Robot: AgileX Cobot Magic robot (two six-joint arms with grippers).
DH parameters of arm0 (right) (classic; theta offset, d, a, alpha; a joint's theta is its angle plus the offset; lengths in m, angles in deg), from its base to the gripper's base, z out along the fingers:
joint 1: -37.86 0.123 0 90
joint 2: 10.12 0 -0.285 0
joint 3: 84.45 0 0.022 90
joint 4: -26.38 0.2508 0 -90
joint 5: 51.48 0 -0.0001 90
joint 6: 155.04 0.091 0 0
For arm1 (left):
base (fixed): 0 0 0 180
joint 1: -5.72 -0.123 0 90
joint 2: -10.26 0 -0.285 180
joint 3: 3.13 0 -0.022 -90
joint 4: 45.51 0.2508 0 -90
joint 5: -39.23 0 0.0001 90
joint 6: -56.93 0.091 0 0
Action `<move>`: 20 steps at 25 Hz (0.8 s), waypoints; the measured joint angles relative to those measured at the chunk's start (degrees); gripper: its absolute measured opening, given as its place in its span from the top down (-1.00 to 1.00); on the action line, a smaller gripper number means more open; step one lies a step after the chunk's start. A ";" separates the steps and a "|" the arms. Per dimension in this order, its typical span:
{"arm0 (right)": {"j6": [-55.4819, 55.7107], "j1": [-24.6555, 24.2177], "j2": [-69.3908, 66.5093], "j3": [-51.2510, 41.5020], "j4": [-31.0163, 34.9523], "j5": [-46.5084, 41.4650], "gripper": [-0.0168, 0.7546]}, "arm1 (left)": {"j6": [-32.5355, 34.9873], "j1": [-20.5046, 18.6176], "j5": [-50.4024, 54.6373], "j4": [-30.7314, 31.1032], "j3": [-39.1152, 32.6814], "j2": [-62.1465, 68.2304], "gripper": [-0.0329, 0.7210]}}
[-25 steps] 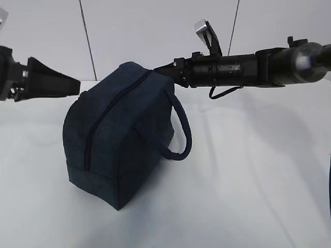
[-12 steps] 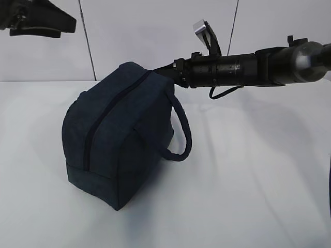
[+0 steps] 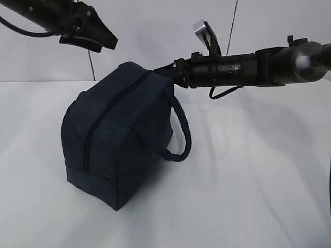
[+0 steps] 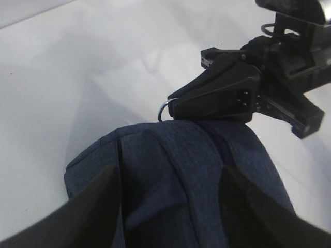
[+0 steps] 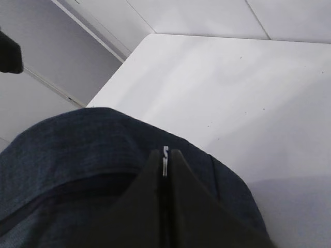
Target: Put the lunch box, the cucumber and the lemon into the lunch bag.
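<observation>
The dark navy lunch bag (image 3: 119, 139) stands on the white table with its top zipper (image 3: 95, 121) closed. My right gripper (image 3: 158, 70) reaches in from the right and is shut on the silver ring pull (image 5: 165, 160) at the bag's far top end; the ring pull (image 4: 163, 108) pokes out beside the right gripper (image 4: 176, 106). My left gripper (image 3: 111, 41) hangs open in the air above the bag's upper left. In its wrist view its fingers (image 4: 98, 201) are spread over the bag's top (image 4: 176, 170), gripping nothing. The lunch box, cucumber and lemon are out of view.
A loop handle (image 3: 182, 129) hangs down the bag's right side. White table (image 3: 248, 181) spreads to the right and front of the bag. A pale wall with dark seams (image 3: 85, 28) rises behind.
My left arm has risen from bag height at the left edge and swung right, to above the bag's upper left. The right arm and the bag have hardly moved.
</observation>
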 joint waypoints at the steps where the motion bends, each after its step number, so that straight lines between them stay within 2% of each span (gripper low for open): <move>1: 0.00 0.00 0.00 0.00 0.00 0.00 0.94 | -0.76 0.38 0.63 0.12 1.44 1.33 -0.26; 5: -0.11 0.00 0.00 0.00 0.00 -0.07 0.94 | -2.14 1.72 1.69 0.48 4.74 5.42 -0.26; 15: -0.11 0.00 0.00 0.00 -0.17 -0.12 0.94 | -2.88 3.85 1.56 3.03 6.53 9.27 -0.24; 17: -0.11 0.00 0.00 0.00 -0.17 -0.12 0.94 | -2.94 3.97 1.29 2.42 6.53 9.96 -0.18; 20: -0.11 0.00 0.00 0.00 -0.36 -0.12 0.94 | -3.02 4.28 1.29 2.07 6.53 10.84 0.03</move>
